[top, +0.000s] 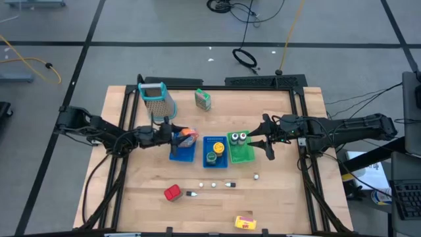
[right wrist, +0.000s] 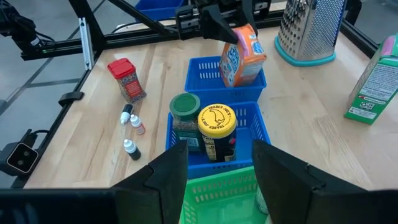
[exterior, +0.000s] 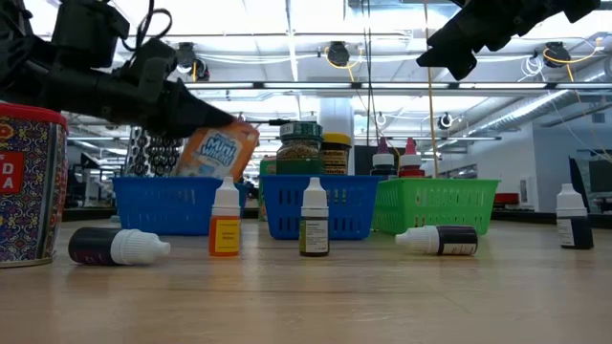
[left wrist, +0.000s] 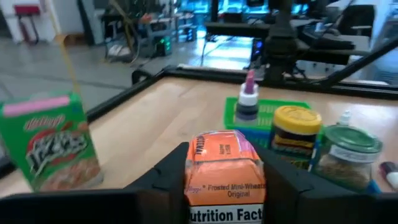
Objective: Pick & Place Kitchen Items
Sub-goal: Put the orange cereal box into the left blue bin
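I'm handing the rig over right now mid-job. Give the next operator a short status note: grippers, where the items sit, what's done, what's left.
Left gripper: shut on the orange packet, held over the left blue basket.
Right gripper: open, empty, above the green basket.
Done: two jars, green-lidded and yellow-lidded, in the middle blue basket; two small bottles in the green basket.
Left: orange packet not yet released; red can, yellow box, green carton and the small dropper bottles on the table.
The grater stands at the back.
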